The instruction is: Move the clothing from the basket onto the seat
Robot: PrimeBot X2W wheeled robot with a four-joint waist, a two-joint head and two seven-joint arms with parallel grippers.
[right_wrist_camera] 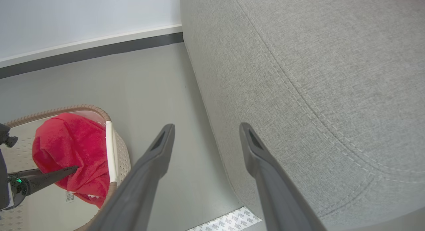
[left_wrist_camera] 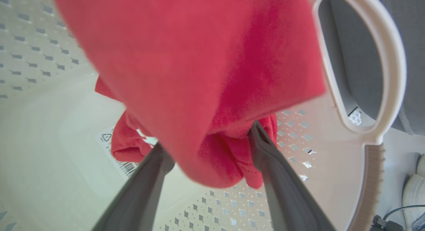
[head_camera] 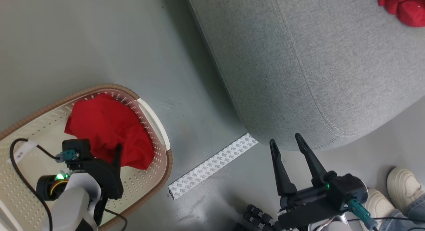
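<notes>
On the grey floor (head_camera: 99, 41) beside the seat (head_camera: 298, 58), the basket (head_camera: 156, 124) holds a red garment (head_camera: 106, 131), its folds straddled by the left gripper (left_wrist_camera: 209, 139) with fingers parted, seemingly poised to pinch, while the right gripper (head_camera: 285, 139) waits spread and empty, out of the way.

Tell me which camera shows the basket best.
Head view: the basket shows most of its rim, walls and a handle. Left wrist view gives a close-up of its inside; right wrist view catches one corner.
</notes>
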